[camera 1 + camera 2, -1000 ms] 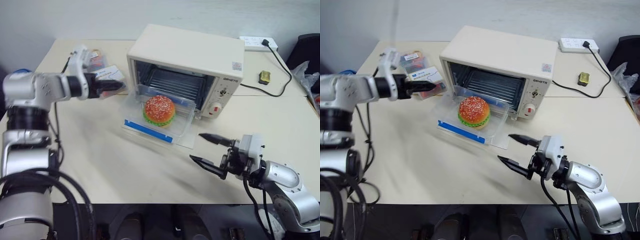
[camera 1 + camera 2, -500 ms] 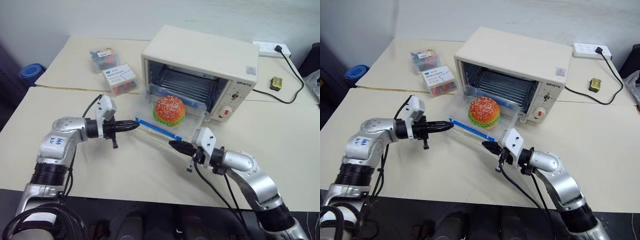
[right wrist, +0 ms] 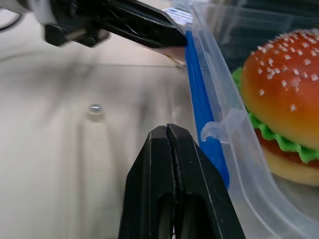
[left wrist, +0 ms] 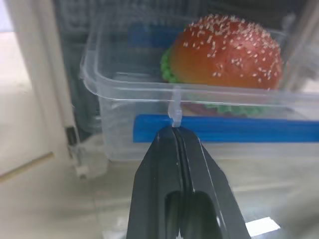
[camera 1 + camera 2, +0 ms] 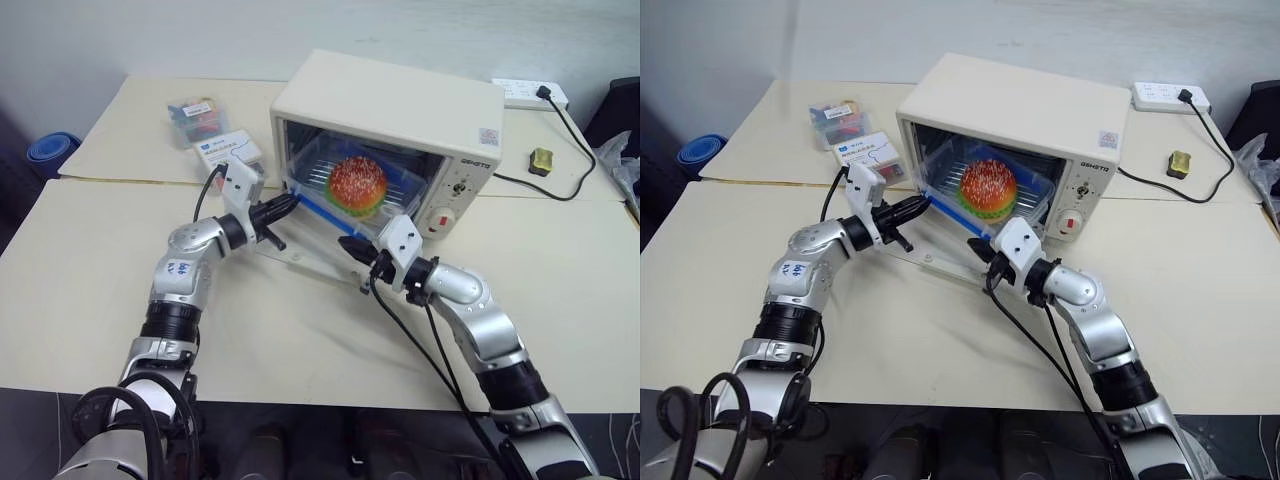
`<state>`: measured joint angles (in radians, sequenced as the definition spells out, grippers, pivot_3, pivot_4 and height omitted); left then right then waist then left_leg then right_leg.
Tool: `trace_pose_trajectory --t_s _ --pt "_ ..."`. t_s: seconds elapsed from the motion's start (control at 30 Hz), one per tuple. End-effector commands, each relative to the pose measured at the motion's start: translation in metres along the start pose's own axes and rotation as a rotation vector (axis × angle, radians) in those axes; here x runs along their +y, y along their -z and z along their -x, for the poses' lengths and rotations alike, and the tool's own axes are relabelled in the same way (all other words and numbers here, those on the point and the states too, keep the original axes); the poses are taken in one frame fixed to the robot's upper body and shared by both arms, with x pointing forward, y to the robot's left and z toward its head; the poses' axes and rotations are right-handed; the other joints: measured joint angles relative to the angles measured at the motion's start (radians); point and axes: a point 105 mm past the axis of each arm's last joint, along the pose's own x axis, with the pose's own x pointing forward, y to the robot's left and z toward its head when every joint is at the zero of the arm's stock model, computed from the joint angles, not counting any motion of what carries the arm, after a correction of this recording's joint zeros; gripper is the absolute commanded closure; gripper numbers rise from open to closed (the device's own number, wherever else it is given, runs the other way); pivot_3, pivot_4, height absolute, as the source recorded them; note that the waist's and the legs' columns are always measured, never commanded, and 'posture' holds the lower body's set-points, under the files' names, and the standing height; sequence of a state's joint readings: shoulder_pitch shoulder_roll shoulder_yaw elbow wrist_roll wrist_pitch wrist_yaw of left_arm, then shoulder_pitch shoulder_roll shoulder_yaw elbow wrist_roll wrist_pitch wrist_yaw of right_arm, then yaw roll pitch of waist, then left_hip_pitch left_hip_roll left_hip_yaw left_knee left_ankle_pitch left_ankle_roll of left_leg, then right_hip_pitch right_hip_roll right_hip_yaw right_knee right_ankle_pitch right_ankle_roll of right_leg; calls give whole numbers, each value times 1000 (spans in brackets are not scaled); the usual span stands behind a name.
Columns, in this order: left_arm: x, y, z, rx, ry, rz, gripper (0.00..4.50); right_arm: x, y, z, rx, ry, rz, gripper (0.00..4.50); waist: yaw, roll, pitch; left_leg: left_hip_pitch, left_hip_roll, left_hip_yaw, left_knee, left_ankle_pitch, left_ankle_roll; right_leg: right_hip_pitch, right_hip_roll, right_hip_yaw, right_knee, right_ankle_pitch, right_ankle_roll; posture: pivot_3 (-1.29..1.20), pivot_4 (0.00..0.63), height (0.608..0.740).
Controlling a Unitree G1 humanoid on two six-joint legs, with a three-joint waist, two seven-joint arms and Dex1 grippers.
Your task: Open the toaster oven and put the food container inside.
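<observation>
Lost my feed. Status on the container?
Both grippers shut: left, right, tips at the blue clip. Container partly inside the oven, over the open door. Nothing blocking.

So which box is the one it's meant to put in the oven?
Find the cream oven on the table. In its open mouth sits a clear box with a blue clip, holding a toy burger; the two smaller boxes to the left hold colourful bits instead.

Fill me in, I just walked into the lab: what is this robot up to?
It is sliding a clear plastic food container with a toy hamburger and blue clips into an open cream-white toaster oven. The left gripper and right gripper, both shut, press their tips against the box's front edge. The container is partly inside, above the lowered glass door.
</observation>
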<state>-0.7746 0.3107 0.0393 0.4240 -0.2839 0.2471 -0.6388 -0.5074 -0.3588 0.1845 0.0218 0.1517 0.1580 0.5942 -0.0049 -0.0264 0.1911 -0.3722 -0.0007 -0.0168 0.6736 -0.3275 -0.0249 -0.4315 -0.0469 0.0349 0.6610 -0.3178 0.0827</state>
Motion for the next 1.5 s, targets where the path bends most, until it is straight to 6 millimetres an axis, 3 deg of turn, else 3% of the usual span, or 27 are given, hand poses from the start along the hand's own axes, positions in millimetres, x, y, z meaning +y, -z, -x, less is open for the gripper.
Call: trace_pose_trajectory --t_s 0.03,0.27,0.4,0.43,0.53,0.6,0.7,0.87,0.97,1.07,1.2,1.33,1.5 --pt "1 -17 -6 -65 -12 -27 4500 -32 -17 -1 -51 158 62 4464 -1 0 0 0 0 0 0 0 0 0 0 0 0 0 0 0 150 740" --pt "5 -17 -9 -75 -34 -17 4500 -54 -22 -3 -56 266 90 4464 -2 0 0 0 0 0 0 0 0 -1 0 0 1 0 0 0 150 740" --pt "6 -16 -11 -90 -43 2 4500 -57 -20 -7 -68 292 69 4464 -8 0 0 0 0 0 0 0 0 -1 0 0 1 0 0 0 150 740" --pt "6 -15 -8 -87 -32 -8 4500 -54 -20 -8 -74 272 34 4464 -11 0 0 0 0 1 0 0 0 -1 0 0 1 0 0 0 150 740" --pt "15 -11 25 -43 3 -14 4500 -34 -26 1 -81 121 -5 4464 -26 0 0 -1 0 0 0 0 0 -1 0 1 2 0 0 0 150 740" --pt "20 -14 53 -6 23 -27 4116 -28 -31 15 -89 51 -45 4500 -37 0 0 0 2 0 -4 0 -1 -1 1 2 3 0 0 0 150 740" --pt "8 -26 96 21 155 -23 3282 -30 -30 44 -52 -6 -32 4500 -41 0 0 -2 3 0 -8 0 -2 -4 1 3 1 0 0 0 150 740" --pt "-22 -40 162 59 420 -210 1751 -61 9 102 156 -72 28 4500 -22 1 0 1 1 0 -7 -1 1 1 -2 3 -7 0 0 0 150 740" --pt "-32 -31 183 124 503 -230 883 -55 37 116 239 -149 11 4500 -22 1 0 5 1 0 -7 -5 8 7 -3 2 -8 0 0 0 150 740" --pt "-43 -23 194 180 559 -176 19 -42 56 116 257 -214 -14 4500 -24 1 0 5 1 0 -7 -5 8 6 -2 2 -7 0 0 0 150 740" --pt "-39 -24 193 148 497 -132 19 -21 62 99 185 -275 -59 4500 -28 1 0 4 2 0 -7 -5 8 4 -1 3 -5 0 0 0 150 740" --pt "-33 -28 192 101 422 -94 19 -16 54 86 100 -251 -81 4500 -29 1 0 4 2 0 -7 -5 8 3 -1 3 -4 0 0 0 150 740" --pt "-24 -42 186 -20 278 -82 19 -23 22 69 -117 -136 -169 4500 -26 1 0 3 2 -1 -6 -5 7 3 -1 2 -4 0 0 0 150 740"
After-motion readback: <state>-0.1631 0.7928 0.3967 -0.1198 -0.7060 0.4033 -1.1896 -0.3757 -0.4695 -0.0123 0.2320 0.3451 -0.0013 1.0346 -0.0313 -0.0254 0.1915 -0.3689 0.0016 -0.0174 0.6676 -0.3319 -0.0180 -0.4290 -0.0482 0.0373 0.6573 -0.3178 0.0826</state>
